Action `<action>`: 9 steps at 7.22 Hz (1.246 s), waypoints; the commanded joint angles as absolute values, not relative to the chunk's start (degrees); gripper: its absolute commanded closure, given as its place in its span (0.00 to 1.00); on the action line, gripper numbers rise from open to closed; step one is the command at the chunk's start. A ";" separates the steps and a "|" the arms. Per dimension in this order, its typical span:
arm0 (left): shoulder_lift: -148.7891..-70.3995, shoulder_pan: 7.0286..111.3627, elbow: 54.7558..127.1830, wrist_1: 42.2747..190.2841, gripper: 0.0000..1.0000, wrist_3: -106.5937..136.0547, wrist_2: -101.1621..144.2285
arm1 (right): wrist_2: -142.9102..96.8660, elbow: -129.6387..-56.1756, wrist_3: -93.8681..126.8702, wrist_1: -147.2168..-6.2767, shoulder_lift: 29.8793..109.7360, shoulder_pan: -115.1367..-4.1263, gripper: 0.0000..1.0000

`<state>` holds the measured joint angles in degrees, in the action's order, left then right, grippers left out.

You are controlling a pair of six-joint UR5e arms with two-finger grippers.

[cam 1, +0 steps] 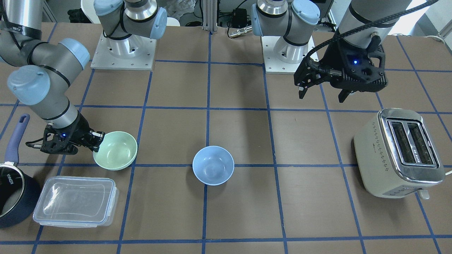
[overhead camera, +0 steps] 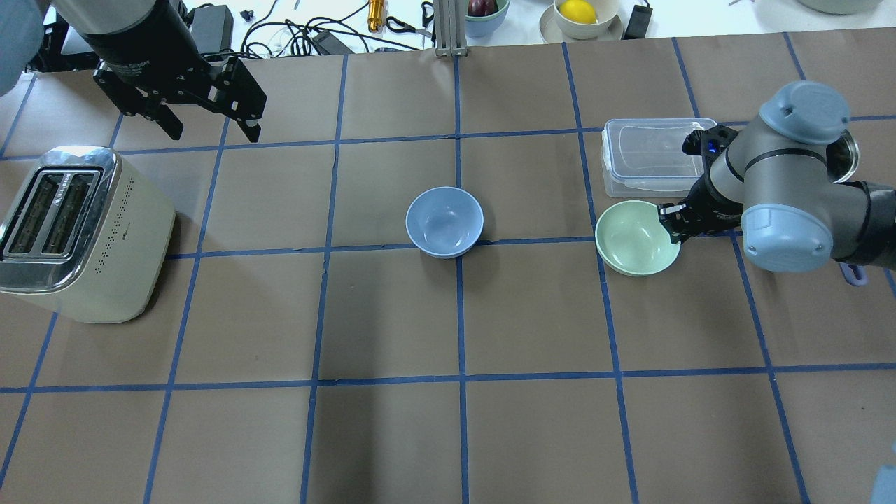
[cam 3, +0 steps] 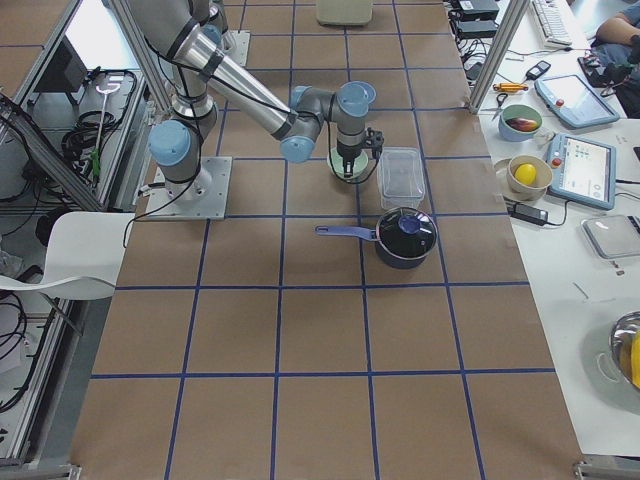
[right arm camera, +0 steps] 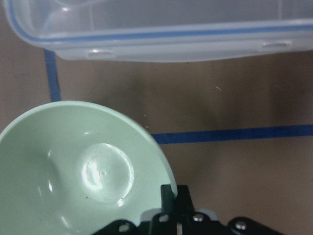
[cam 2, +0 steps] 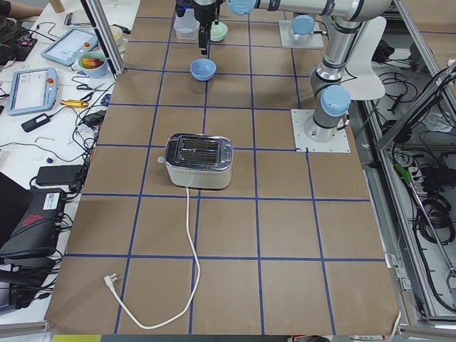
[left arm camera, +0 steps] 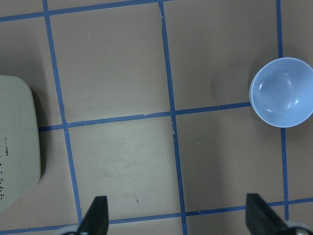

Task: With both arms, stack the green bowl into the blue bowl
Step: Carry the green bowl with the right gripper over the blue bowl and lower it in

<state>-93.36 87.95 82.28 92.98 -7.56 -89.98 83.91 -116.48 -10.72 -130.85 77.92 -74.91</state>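
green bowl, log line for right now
right gripper shut on green bowl rim | left gripper open, aloft | blue bowl empty, apart | not stacked

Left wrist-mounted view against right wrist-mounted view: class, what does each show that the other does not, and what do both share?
Only the left wrist view shows the blue bowl, standing alone and empty, a corner of the cream toaster, and the left gripper with its fingertips wide apart over bare table.

Only the right wrist view shows the green bowl, the right gripper pinching its rim, and the clear container beyond it.

Both show the brown table surface crossed by blue tape lines.
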 commanded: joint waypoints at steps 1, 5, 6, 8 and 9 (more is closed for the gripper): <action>-92.90 88.24 82.79 92.99 0.00 -6.86 -90.00 | 78.15 -112.70 -0.60 -129.47 78.31 -80.20 1.00; -92.55 88.15 83.06 92.99 0.00 -6.86 -90.00 | 76.20 -103.82 25.81 -129.90 73.93 -99.18 1.00; -92.55 88.24 83.14 92.99 0.00 -6.68 -90.00 | 76.46 -102.32 28.01 -129.90 71.48 -101.32 1.00; -92.55 88.24 83.23 92.99 0.00 -6.50 -90.00 | 77.60 -100.99 28.74 -130.08 68.30 -104.84 0.98; -92.55 88.24 83.32 92.99 0.00 -6.50 -90.00 | 79.00 -100.55 28.22 -130.08 67.51 -104.77 0.66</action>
